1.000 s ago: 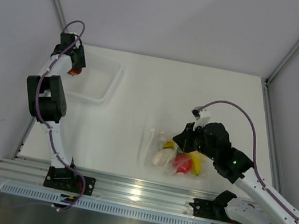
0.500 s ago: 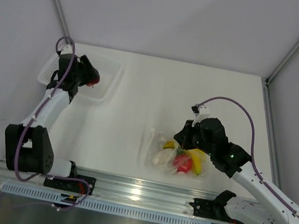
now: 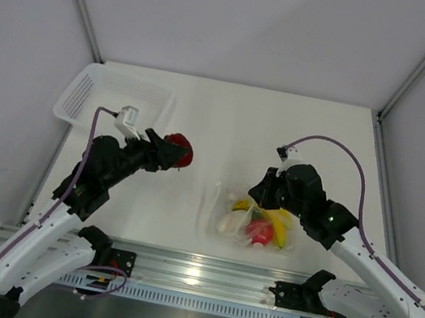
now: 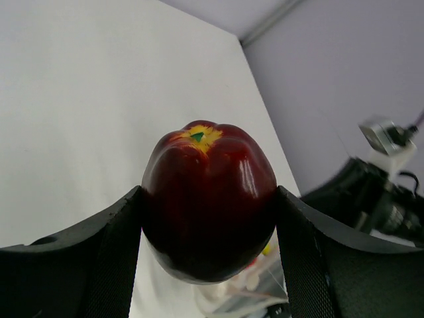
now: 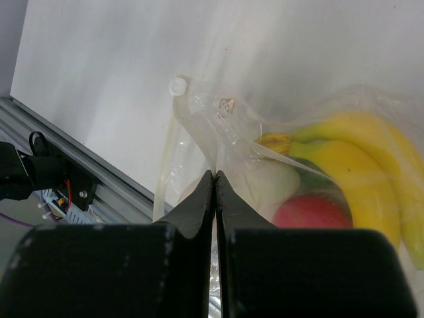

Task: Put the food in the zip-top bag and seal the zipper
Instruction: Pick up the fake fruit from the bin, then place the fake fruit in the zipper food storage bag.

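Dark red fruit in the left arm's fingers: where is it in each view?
Top external: dark red fruit, left of centre.
Left wrist: fills the centre.
Right wrist: not in it.
Shared landmark: zip-top bag, seen in all three.

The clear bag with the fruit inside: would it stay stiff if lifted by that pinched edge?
Probably floppy: the zip-top bag is thin, wrinkled film, creased where the right gripper pinches it. It would likely sag under the bananas, red apple and radish, which might slide toward the low side.
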Motion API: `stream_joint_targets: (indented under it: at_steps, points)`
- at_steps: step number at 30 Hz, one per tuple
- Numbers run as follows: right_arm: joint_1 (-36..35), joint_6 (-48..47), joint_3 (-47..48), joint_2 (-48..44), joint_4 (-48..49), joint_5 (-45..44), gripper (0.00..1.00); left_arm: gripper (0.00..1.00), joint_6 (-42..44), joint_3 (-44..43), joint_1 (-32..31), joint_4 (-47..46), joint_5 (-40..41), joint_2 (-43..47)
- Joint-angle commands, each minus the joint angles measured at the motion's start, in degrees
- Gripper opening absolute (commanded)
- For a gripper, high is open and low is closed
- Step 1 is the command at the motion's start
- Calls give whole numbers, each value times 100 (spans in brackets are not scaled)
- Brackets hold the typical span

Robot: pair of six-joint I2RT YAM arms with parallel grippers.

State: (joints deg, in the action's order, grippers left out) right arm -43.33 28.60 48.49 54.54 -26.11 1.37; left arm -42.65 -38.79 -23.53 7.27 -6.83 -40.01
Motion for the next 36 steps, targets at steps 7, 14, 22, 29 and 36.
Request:
stream_joint_targets:
  at_steps: [7, 14, 22, 29, 36]
  points:
    - [53, 146, 468, -146, -149, -93, 0, 1, -655, -173, -1688, 345, -442, -41]
    - [53, 128, 679, -233, -386, -31, 0, 1, -824, 29, -2498, -489, -1240, -955]
    - [62, 330, 802, -506, -448, 30, 0, 1, -797, -120, -2762, -692, -944, -1791]
    - [53, 462, 811, -541, -465, 189, 0, 11, -902, -182, -2771, -1183, -1127, -2379]
    - [62, 471, 811, -541, -536, 189, 0, 20, -920, -287, -2868, -1333, -1189, -2766]
